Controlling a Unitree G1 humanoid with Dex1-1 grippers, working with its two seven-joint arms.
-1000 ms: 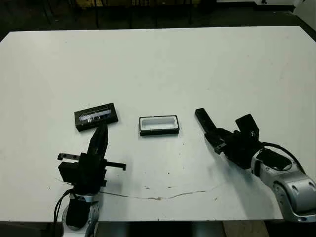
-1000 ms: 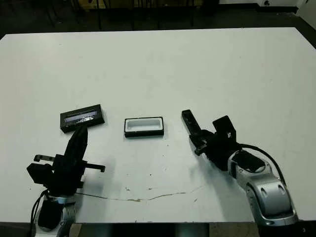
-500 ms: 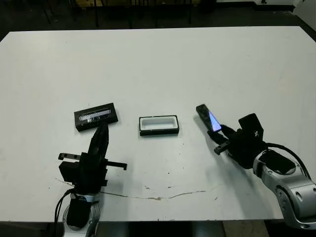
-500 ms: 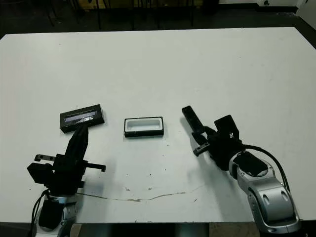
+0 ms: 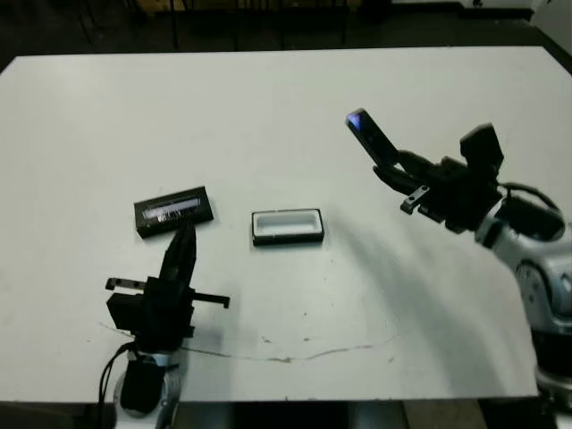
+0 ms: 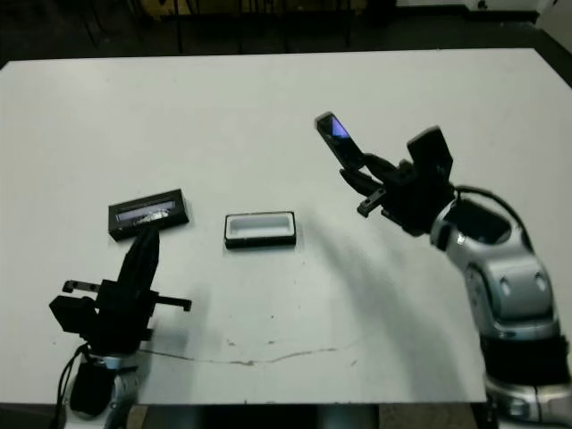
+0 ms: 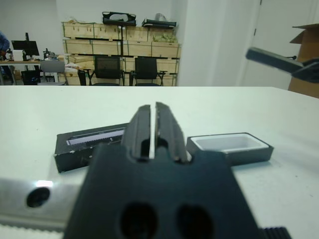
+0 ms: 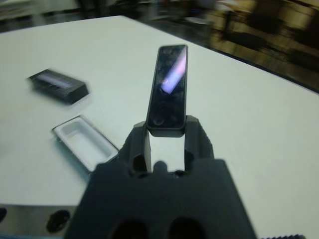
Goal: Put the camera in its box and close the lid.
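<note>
The slim black camera (image 5: 371, 137) with its bluish patch hangs in the air, tilted, above and to the right of the box. My right gripper (image 5: 394, 170) is shut on its lower end; the wrist view shows the camera (image 8: 168, 89) pinched between both fingers. The box (image 5: 287, 226), black outside and white inside, lies open and empty at the table's middle. Left of it rests the black lid (image 5: 173, 210) with its silvery strip. My left gripper (image 5: 185, 239) hovers shut above the table just in front of the lid, holding nothing.
A thin brown crack or stain (image 5: 295, 350) runs along the white table (image 5: 286, 107) near its front edge. Beyond the table in the left wrist view stand chairs (image 7: 125, 69) and stacked crates (image 7: 119, 47).
My right gripper has lifted the camera off the table and carried it up and away from the front edge. The left arm, the lid and the box have stayed put.
</note>
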